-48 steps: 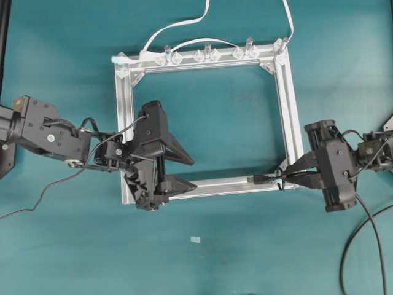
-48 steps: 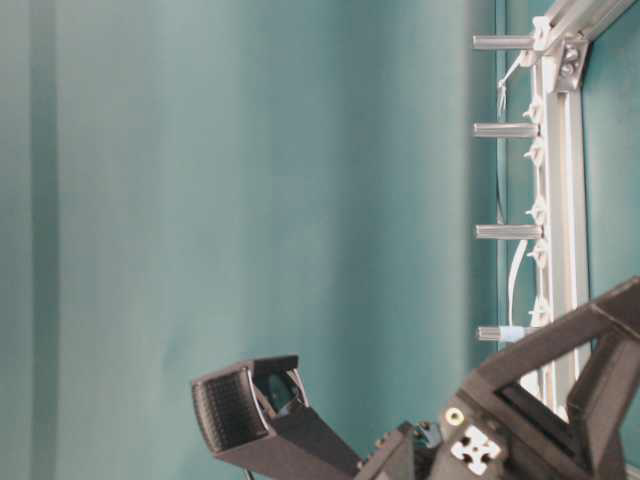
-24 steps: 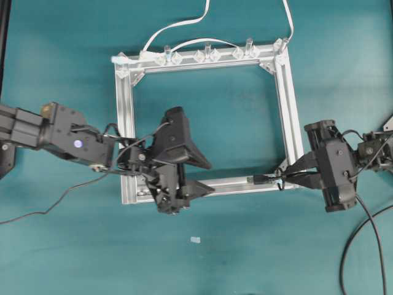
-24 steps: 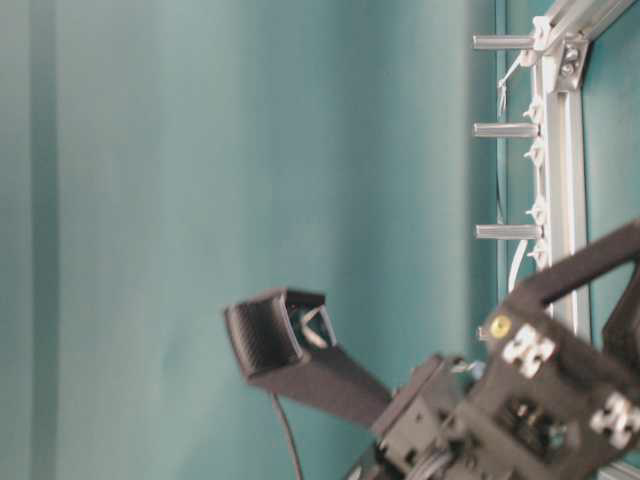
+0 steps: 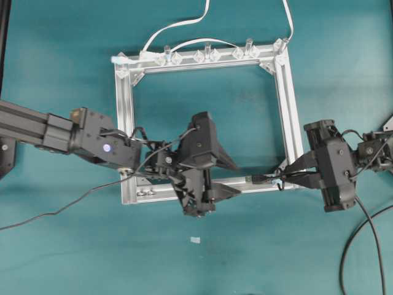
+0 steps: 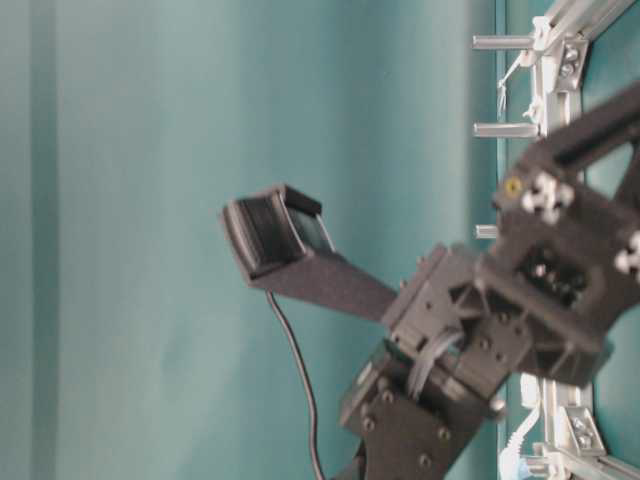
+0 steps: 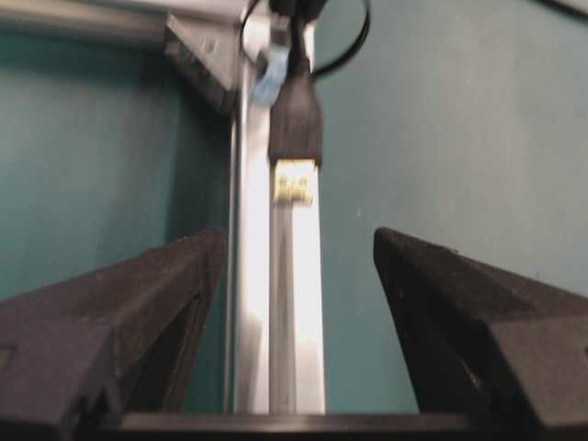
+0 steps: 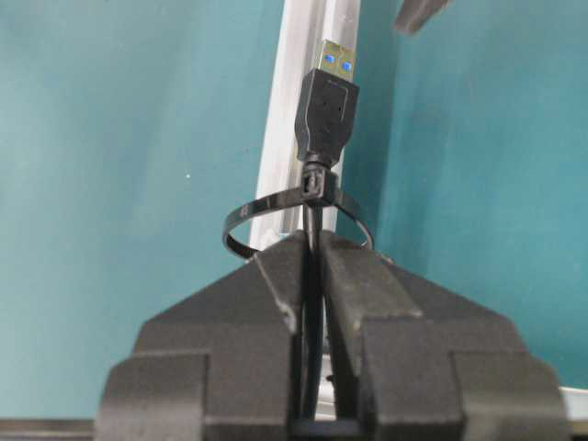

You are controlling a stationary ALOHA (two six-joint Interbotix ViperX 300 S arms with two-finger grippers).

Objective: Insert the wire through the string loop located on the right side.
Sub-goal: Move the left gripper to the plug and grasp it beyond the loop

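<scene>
The wire's black plug (image 8: 328, 106) with its metal tip sticks out past my right gripper (image 8: 314, 246), which is shut on the thin cable just behind it. The string loop (image 8: 241, 227) rings the cable right below the plug. In the overhead view the plug (image 5: 259, 179) lies over the frame's bottom rail, with the loop (image 5: 280, 183) beside my right gripper (image 5: 290, 176). My left gripper (image 5: 238, 178) is open, straddling that rail and facing the plug. From the left wrist the plug (image 7: 296, 119) lies straight ahead of the open left gripper (image 7: 299, 241), apart from it, with a light-blue tag (image 7: 269, 78) beside it.
The aluminium frame (image 5: 126, 123) lies flat on the teal table. Clear clips (image 5: 209, 54) and white cables (image 5: 178, 24) line its far rail. The left arm's own black cable (image 5: 61, 209) trails across the table. A small pale scrap (image 5: 195, 239) lies in front.
My left arm has slid to the right along the frame's bottom rail, closing the distance to the plug, jaws still open. The right gripper and the wire have stayed put.
</scene>
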